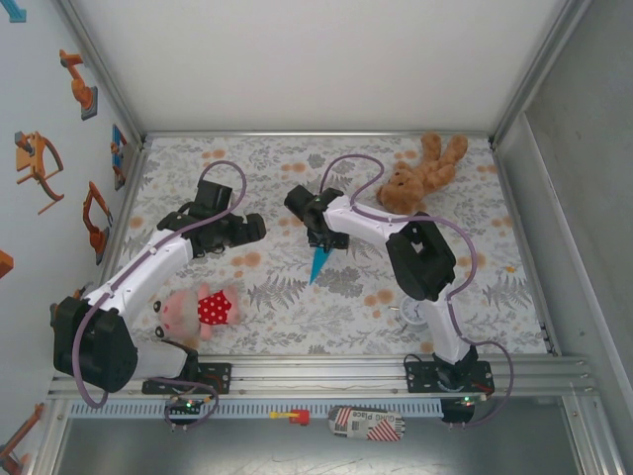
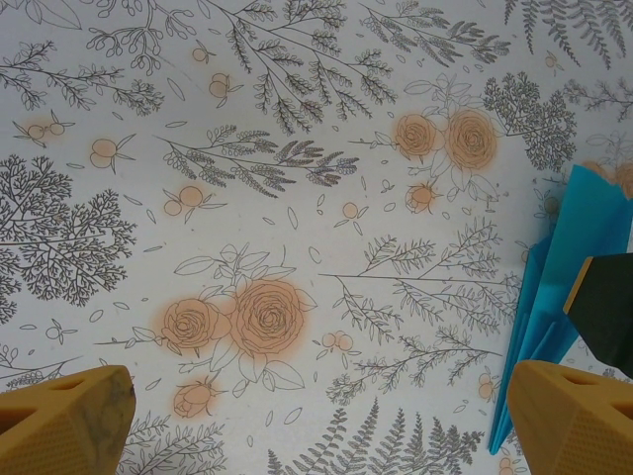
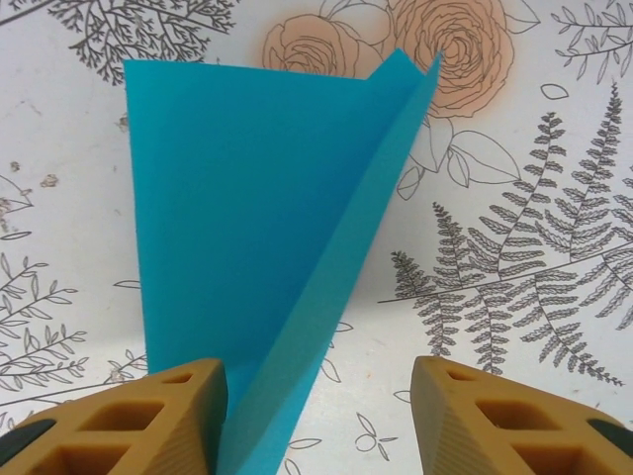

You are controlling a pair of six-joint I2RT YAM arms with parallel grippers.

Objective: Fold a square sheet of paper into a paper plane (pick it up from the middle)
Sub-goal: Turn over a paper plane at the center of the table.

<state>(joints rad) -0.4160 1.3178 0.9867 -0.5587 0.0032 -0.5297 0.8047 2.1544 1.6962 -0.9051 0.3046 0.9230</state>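
Right gripper (image 3: 321, 391) sits half open, the paper plane (image 3: 257, 198) brushing just one finger, tip pointing to 6 o'clock from above. Left gripper (image 2: 316, 426) gapes wide, holding nothing.

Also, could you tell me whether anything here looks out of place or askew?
Only the paper: it is folded to a point but gapes along its crease, one flap standing up instead of lying flat. It sits off-centre in the right gripper, against one finger with the jaws apart. No tear or spill shows.
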